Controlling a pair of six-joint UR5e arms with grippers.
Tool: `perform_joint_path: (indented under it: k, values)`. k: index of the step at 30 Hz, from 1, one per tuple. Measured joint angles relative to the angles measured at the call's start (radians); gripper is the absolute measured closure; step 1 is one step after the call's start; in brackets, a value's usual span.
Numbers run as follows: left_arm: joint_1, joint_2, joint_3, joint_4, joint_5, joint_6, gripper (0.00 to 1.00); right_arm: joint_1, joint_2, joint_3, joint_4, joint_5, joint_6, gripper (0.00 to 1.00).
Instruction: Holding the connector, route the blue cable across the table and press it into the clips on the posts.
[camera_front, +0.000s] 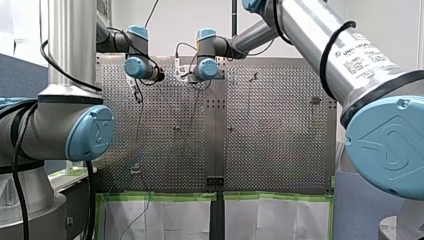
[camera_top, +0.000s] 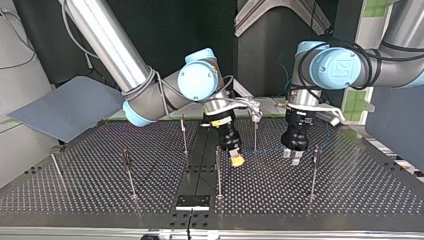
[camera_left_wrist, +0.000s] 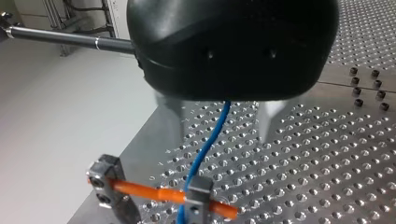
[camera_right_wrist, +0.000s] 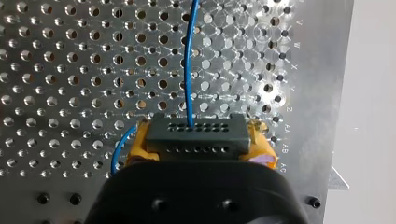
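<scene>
My right claw (camera_right_wrist: 200, 150) is clamping the connector (camera_right_wrist: 196, 129) between its yellow pads (camera_right_wrist: 262, 145), and the dark block is lying crosswise to the fingers with its rows of holes facing outward. The blue cable (camera_right_wrist: 187, 60) is leaving the middle of that face and running straight ahead of the claw over the perforated desk (camera_right_wrist: 60, 70). A short loop of it is bulging out beside one pad. So the cable's long axis is lying along my reach, away from the right claw.

Further along, my left claw (camera_left_wrist: 220, 133) is hanging with its metal fingers (camera_left_wrist: 268, 119) spread wide. The cable is passing down the gap between them, touching neither as far as I am making out. Just ahead, the cable is meeting a small clip (camera_left_wrist: 196, 193), which is carrying an orange rod (camera_left_wrist: 140, 190) across to a second block (camera_left_wrist: 103, 173). My left arm is the nearer one to that clip, so I am judging that the next press belongs to it.

Farther off, the top view is showing one post (camera_top: 255, 134) standing between the two claws and another just beside the left one.

I am failing to read whether the cable is already seated, because the clip is being cut off at the picture's edge. The left fingertips are blurring, and in the top view the cable is showing only as a faint line.
</scene>
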Motion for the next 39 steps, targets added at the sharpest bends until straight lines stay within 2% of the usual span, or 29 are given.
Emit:
perform_joint_path:
  k: [1, 2, 3, 4, 14, 20, 30, 39]
  values:
    - [-0.001, 0.000, 0.000, 0.000, -0.004, 0.000, 0.71, 0.001, 0.000, 0.000, 0.000, 0.000, 0.000, 1.00]
    - [-0.002, 0.000, 0.000, -0.001, -0.008, -0.001, 0.93, 0.001, 0.000, 0.000, 0.000, 0.000, 0.000, 1.00]
    - [-0.002, 0.000, 0.000, -0.002, -0.011, -0.001, 0.93, 0.002, 0.000, 0.000, 0.000, 0.000, 0.000, 1.00]
    - [-0.003, 0.000, 0.000, -0.004, -0.014, -0.001, 1.00, 0.002, 0.000, 0.000, 0.000, 0.000, 0.001, 1.00]
    - [-0.005, 0.000, -0.007, -0.015, -0.050, -0.001, 1.00, 0.006, 0.000, 0.000, 0.003, -0.001, 0.004, 1.00]
    - [-0.011, 0.000, -0.032, -0.032, -0.085, 0.013, 1.00, 0.012, 0.000, 0.009, 0.007, 0.001, 0.020, 1.00]
    - [-0.031, -0.001, -0.114, 0.028, -0.105, 0.023, 1.00, 0.015, 0.001, 0.076, 0.007, 0.009, 0.027, 1.00]
    - [-0.038, -0.034, -0.190, 0.087, -0.129, 0.016, 1.00, 0.009, 0.002, 0.149, 0.008, 0.010, 0.039, 1.00]
